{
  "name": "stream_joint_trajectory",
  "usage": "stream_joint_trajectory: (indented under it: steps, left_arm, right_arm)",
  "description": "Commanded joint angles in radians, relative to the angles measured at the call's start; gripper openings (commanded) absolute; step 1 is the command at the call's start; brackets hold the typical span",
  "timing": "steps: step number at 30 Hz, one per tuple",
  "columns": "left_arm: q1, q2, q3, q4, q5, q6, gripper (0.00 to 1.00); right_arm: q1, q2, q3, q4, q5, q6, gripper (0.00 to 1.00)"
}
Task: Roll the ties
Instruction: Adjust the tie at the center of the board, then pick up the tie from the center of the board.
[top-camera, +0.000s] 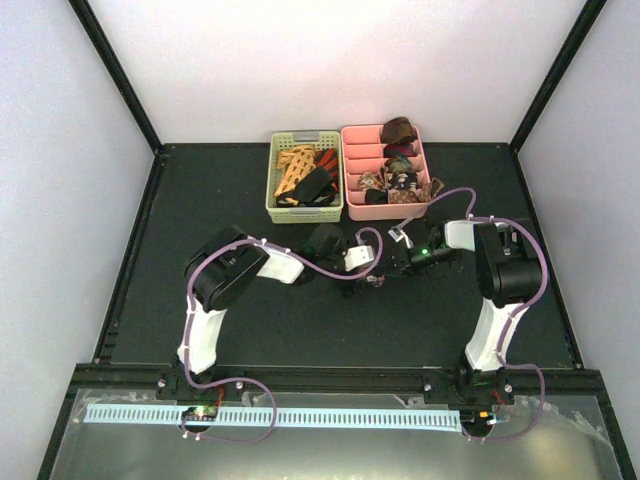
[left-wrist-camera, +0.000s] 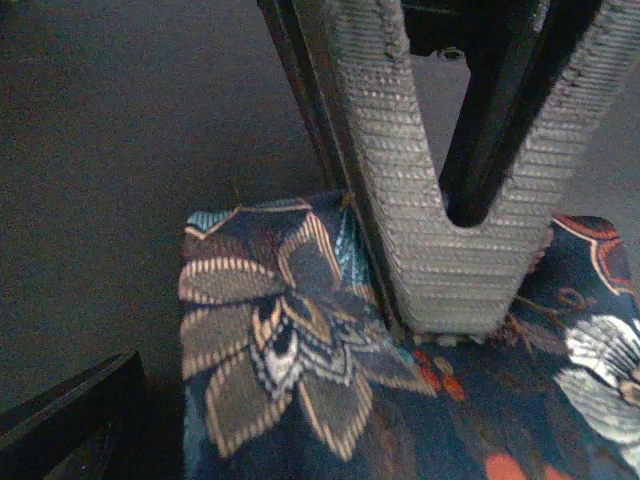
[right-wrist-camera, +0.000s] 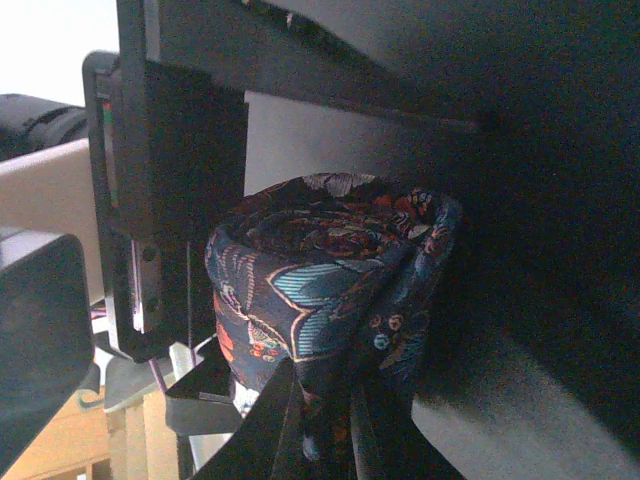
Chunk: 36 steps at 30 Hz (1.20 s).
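A dark navy floral tie (left-wrist-camera: 300, 340) is wound into a coil, its side showing across the bottom of the left wrist view. My right gripper (right-wrist-camera: 330, 420) is shut on the base of that coil; its ribbed grey fingers (left-wrist-camera: 430, 220) press down onto the fabric. My left gripper (left-wrist-camera: 336, 440) sits over the coil, with one dark finger (left-wrist-camera: 70, 420) just left of the tie's edge and the other hidden. In the top view both grippers, left (top-camera: 368, 268) and right (top-camera: 398, 262), meet at mid-table.
A pale green slatted basket (top-camera: 272, 180) at the back holds orange lattice (top-camera: 294, 165), red (top-camera: 326, 160) and black (top-camera: 313, 185) ties. A pink divided tray (top-camera: 345, 165) beside it holds several rolled coils (top-camera: 398, 130). White walls and black posts surround the dark mat.
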Motion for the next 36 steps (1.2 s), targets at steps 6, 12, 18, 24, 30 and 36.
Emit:
stream_joint_trajectory:
  steps: [6,12,18,24,30,36]
  left_arm:
    - [-0.009,0.056,0.050,-0.062,-0.009,-0.019,0.89]
    - [-0.009,-0.017,-0.009,-0.049,0.024,-0.001,0.44]
    - [-0.007,-0.117,-0.033,-0.081,0.028,-0.040,0.98]
    - [0.041,-0.246,-0.091,-0.121,0.051,-0.061,0.99]
    - [0.109,-0.357,-0.154,-0.180,0.083,-0.053,0.99]
    - [0.192,-0.422,-0.195,-0.201,0.157,-0.078,0.99]
  right_arm:
    - [0.005,-0.067,0.004,-0.056,-0.017,-0.055,0.02]
    - [0.005,-0.091,0.016,-0.060,0.002,-0.044,0.02]
    - [0.005,-0.105,0.034,-0.088,0.034,-0.056,0.02]
    - [0.005,-0.145,0.085,-0.153,0.092,-0.087,0.02]
    - [0.005,-0.167,0.160,-0.222,0.158,-0.128,0.02]
    - [0.005,-0.176,0.233,-0.267,0.188,-0.146,0.02]
